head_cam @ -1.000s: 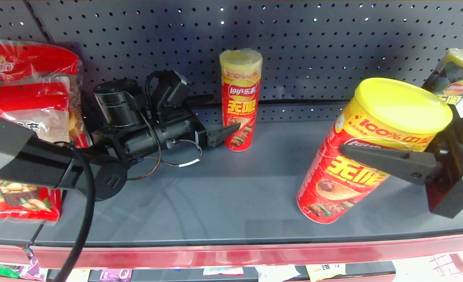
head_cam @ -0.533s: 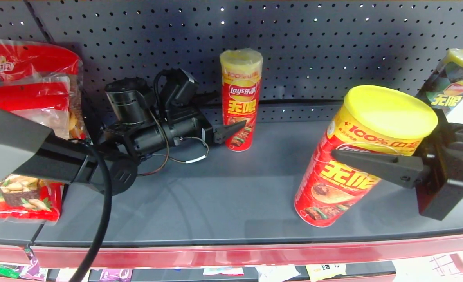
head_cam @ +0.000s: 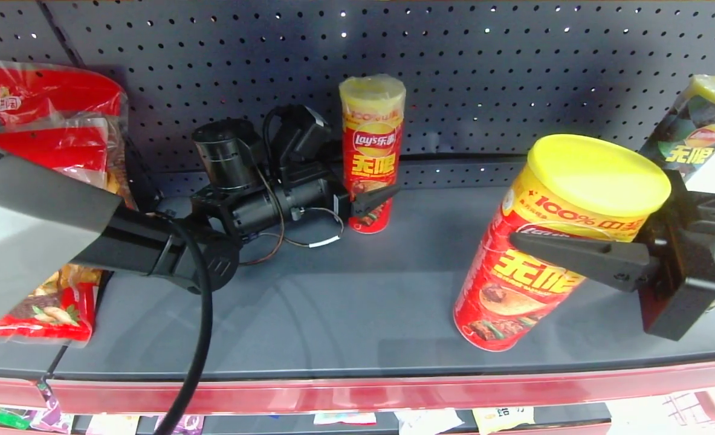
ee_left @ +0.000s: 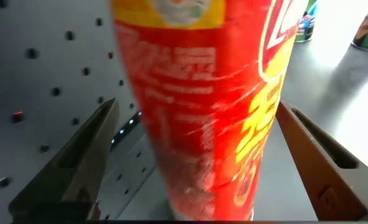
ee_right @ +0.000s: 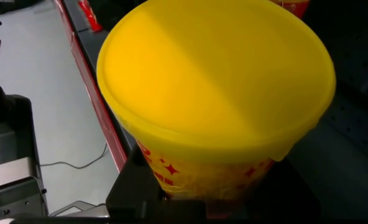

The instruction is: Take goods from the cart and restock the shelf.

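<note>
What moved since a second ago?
The left tool slid toward the upright back can and now straddles it, open, not gripping. The right tool nudged its tilted can slightly leftward, staying clamped. The back can stayed put.

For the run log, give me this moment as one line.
left gripper: open, straddling upright back can | right gripper: shut on tilted front can near shelf edge | shelf contact: cannot tell

Grey shelf (head_cam: 345, 314) holds an upright chip can (head_cam: 371, 151) and snack bags (head_cam: 43, 109).
</note>
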